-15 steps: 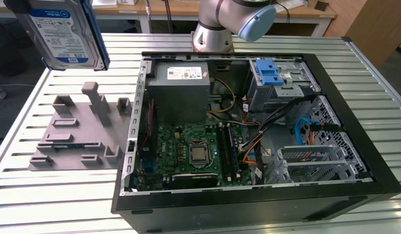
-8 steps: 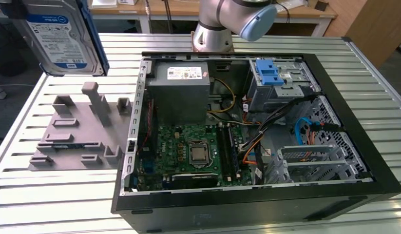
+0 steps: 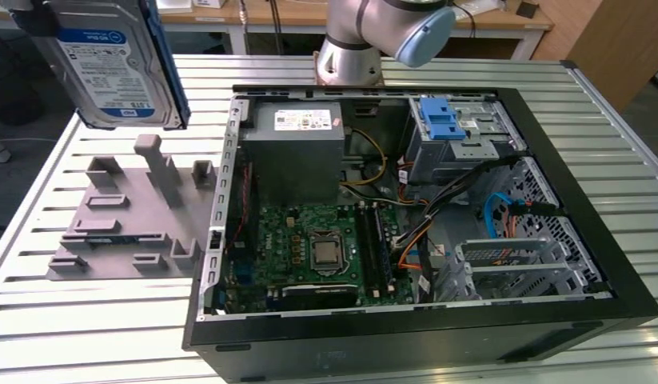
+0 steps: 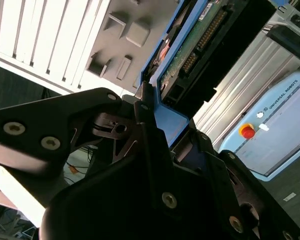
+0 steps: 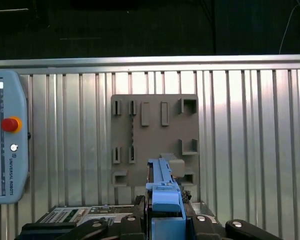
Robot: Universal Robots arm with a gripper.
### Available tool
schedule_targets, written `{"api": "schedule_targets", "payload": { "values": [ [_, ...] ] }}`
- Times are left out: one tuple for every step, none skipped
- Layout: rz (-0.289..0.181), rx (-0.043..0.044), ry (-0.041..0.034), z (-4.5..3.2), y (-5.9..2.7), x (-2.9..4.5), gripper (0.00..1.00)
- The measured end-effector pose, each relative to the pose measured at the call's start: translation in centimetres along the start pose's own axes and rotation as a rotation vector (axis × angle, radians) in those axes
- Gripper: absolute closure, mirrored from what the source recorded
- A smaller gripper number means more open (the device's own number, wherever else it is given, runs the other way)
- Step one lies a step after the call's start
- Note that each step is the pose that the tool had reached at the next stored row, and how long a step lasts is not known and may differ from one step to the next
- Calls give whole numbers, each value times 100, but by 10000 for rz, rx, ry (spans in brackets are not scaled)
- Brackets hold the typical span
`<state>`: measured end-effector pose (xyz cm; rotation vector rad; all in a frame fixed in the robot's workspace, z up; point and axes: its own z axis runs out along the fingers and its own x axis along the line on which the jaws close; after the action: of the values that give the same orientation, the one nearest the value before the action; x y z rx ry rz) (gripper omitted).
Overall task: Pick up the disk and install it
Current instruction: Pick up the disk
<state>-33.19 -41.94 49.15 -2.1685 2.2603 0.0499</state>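
Observation:
The disk (image 3: 110,60), a silver hard drive with a white-and-blue label in a blue carrier, hangs upright in the air at the exterior view's upper left. It is well above the grey holder plate (image 3: 126,216). In the second wrist view my gripper (image 4: 151,117) is shut on the blue carrier's end, and the disk (image 4: 190,50) shows its green circuit board. In the first wrist view the disk (image 5: 162,192) stands edge-on between the black fingers of my gripper (image 5: 165,222), over the holder plate (image 5: 155,135).
An open black computer case (image 3: 414,340) lies on the slatted metal table (image 3: 94,320), to the exterior view's right of the plate. Inside are a grey power-supply box (image 3: 297,152), a motherboard (image 3: 307,248) and a drive bay with a blue latch (image 3: 446,120). A teach pendant (image 5: 5,135) lies on the table.

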Motion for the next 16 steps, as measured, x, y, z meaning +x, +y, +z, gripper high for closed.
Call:
{"api": "schedule_targets", "payload": {
  "values": [
    [0,0,0,0,-19,8,64],
    [0,0,-1,0,-37,17,64],
    [-1,0,0,-1,-59,26,64],
    [-1,0,0,-1,-80,35,64],
    [-1,-1,0,-2,-103,44,64],
    [-1,-1,0,-2,-130,54,64],
    [0,-1,0,-3,-162,64,64],
    [0,0,0,-3,-195,74,64],
    [-1,0,0,-4,-226,82,64],
    [-1,0,0,-4,-255,88,64],
    [-2,0,0,-4,-277,92,64],
    [-1,0,0,-5,-290,93,64],
    [-1,0,0,-5,-300,94,64],
    [-12,1,0,-5,-305,97,64],
    [-34,6,0,-5,-307,100,64],
    [-63,13,-1,-5,-310,101,64]
  ]
}}
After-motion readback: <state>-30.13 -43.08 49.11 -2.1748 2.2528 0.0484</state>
